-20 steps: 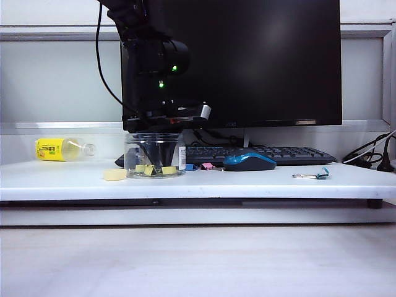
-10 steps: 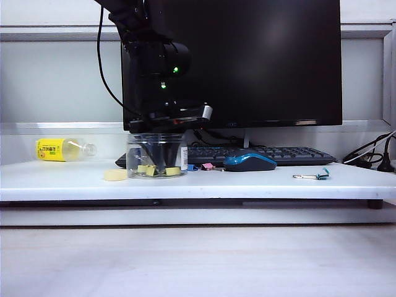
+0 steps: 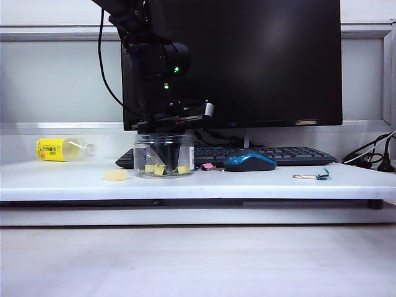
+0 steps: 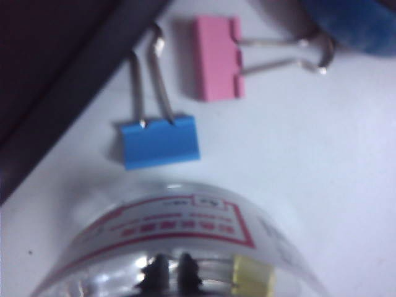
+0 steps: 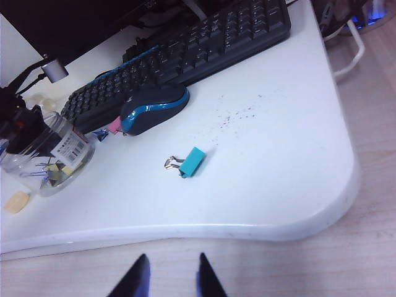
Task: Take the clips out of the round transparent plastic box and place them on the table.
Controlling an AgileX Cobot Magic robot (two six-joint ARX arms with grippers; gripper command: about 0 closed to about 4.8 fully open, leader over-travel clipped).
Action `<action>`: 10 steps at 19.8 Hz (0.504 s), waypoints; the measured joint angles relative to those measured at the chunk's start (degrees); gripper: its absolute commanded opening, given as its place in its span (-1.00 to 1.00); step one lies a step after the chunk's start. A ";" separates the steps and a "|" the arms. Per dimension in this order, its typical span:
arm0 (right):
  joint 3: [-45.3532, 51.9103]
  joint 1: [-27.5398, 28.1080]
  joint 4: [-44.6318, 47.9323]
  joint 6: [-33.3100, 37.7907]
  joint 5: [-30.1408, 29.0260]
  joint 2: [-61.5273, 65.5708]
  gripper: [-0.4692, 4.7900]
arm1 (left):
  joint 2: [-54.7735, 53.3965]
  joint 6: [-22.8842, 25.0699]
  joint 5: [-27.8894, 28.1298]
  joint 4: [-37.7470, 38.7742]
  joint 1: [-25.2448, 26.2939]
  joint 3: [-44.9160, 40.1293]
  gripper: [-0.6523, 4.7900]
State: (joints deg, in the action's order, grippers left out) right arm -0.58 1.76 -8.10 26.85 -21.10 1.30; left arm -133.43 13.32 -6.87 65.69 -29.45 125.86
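The round transparent plastic box [image 3: 164, 154] stands on the white table [image 3: 247, 185] in front of the monitor. Several yellow clips [image 3: 159, 169] lie on its bottom. My left gripper [image 3: 166, 162] reaches down into the box. In the left wrist view its two dark fingertips [image 4: 154, 272] stand almost together beside a yellow clip [image 4: 253, 278], shut; nothing shows between them. A pink clip [image 4: 216, 59] and a blue clip [image 4: 161, 141] lie on the table just behind the box. My right gripper [image 5: 170, 272] hangs open, off the table's front edge.
A blue-and-black mouse [image 3: 249, 161] and keyboard [image 3: 266, 153] sit right of the box. A teal clip with long handles [image 3: 320, 175] lies further right. A pale yellow disc [image 3: 115, 176] and a yellow-labelled bottle [image 3: 62, 149] lie to the left. The monitor [image 3: 260, 62] stands close behind.
The box has slid a little to the right with my left gripper inside it, and the fingers have drawn together. The right arm has not moved.
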 measured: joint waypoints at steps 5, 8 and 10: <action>0.00 0.00 0.00 0.00 0.00 0.00 -0.41 | 0.04 -1.64 -1.11 0.15 -0.07 0.07 -0.28; 0.00 0.00 0.00 0.00 0.00 0.00 -0.41 | 0.02 -1.14 0.00 1.31 -0.37 0.11 -0.28; 0.00 0.00 0.00 0.00 0.00 0.00 -0.42 | 0.00 -0.83 1.99 2.56 -0.48 0.11 -0.28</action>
State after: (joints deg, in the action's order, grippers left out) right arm -0.58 1.76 -8.10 26.85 -21.10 1.30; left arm -133.43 12.49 -4.89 68.25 -29.93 125.97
